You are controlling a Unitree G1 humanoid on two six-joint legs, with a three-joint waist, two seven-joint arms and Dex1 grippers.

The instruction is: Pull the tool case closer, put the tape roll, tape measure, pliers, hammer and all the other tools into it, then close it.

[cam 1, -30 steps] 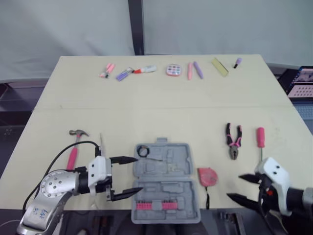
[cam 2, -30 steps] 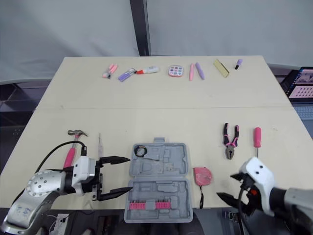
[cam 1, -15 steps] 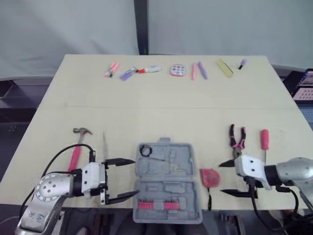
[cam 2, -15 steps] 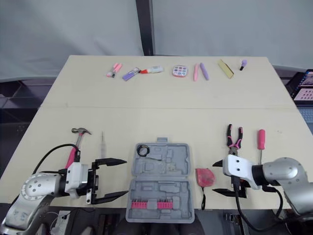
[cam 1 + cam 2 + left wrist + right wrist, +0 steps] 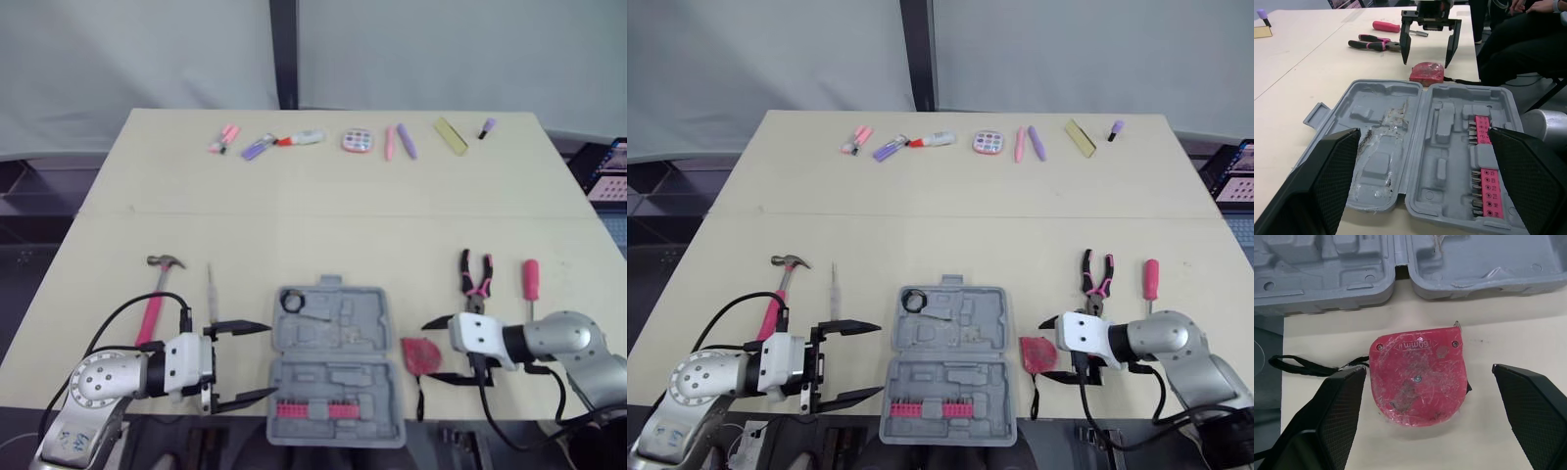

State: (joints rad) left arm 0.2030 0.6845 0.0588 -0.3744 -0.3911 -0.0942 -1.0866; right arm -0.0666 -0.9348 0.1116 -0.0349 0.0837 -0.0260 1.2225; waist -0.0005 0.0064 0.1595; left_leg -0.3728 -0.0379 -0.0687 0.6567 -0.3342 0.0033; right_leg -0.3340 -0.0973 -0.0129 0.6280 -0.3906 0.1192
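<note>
The gray tool case (image 5: 947, 362) lies open and flat at the near middle of the table (image 5: 940, 235), its near half reaching just over the table's near edge. The black tape roll (image 5: 912, 300) sits in its far left corner, and a row of pink bits (image 5: 940, 410) lines its near rim. At the case's 9 o'clock the left hand (image 5: 880, 359) hangs well above the table with its fingers wide apart, empty, pointing at the case's side with a narrow strip of bare table between. At 3 o'clock, just beside the case, lies the red tape measure (image 5: 1419, 374), its black strap (image 5: 1298, 364) trailing off the table edge. The right hand (image 5: 1042, 350) has its fingers spread to either side of it, with gaps showing on both sides. The pliers (image 5: 1094, 279) lie at the case's 2 o'clock, close behind the right hand, with a pink screwdriver (image 5: 1149, 279) just beyond them. The hammer (image 5: 779, 294) and a thin pale tool (image 5: 834, 287) lie at 10 o'clock, beside the left arm. The table's middle is open; a row of small items (image 5: 985, 142) lines the far edge at 12 o'clock. A seated person's dark trousers (image 5: 1508, 34) show beyond the table in the left wrist view.
</note>
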